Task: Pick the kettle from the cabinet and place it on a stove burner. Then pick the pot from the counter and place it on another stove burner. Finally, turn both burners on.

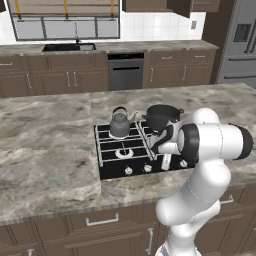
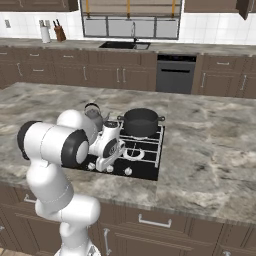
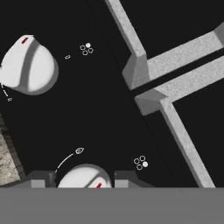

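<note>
I see a grey kettle (image 1: pixel 120 125) with a black handle, a charcoal-black pot (image 1: pixel 161 116), a black cooktop (image 1: pixel 112 169) with silvery knobs (image 3: pixel 29 65) marked red, and a grey-beige marbled counter (image 1: pixel 45 150).

No words, brand names or numbers can be read anywhere. The only signs are small white printed marks on the black cooktop (image 3: pixel 100 109) in the hand view. A cluster of four tiny circles, one of them filled (image 3: pixel 86 48), stands beside the upper knob (image 3: pixel 28 65). A like cluster (image 3: pixel 140 162) stands beside the lower knob (image 3: pixel 85 177). A thin white arc ending in a small flame-like symbol (image 3: pixel 79 151) curves above the lower knob. Each knob carries a short red pointer mark. In both base views the cooktop markings are too small to make out.
</note>
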Available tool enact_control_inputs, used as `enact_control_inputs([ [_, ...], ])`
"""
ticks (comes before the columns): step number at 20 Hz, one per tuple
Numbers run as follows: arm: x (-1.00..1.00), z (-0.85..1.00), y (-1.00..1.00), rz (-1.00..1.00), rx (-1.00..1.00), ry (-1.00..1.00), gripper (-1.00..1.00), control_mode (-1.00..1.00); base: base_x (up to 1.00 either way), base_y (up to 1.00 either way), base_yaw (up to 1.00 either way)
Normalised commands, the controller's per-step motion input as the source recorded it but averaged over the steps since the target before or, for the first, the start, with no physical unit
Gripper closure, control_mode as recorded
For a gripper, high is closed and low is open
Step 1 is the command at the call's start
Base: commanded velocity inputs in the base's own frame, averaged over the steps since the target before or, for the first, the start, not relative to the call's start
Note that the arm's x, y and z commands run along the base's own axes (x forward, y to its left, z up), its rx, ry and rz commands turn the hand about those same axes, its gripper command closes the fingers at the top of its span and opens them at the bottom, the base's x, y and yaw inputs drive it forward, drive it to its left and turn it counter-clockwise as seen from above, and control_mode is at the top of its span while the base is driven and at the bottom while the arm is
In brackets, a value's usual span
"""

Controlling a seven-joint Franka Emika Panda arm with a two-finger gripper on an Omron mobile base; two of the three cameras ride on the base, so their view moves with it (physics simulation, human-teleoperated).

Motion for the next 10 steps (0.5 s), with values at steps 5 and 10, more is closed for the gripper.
enact_control_inputs([
  [5, -0.04, -0.38, -0.04, 0.19, 0.00, -0.22, 1.00, -1.00, 0.00, 0.00, 0.00],
  [10, -0.11, -0.29, 0.00, 0.16, 0.00, -0.20, 1.00, -1.00, 0.00, 0.00, 0.00],
])
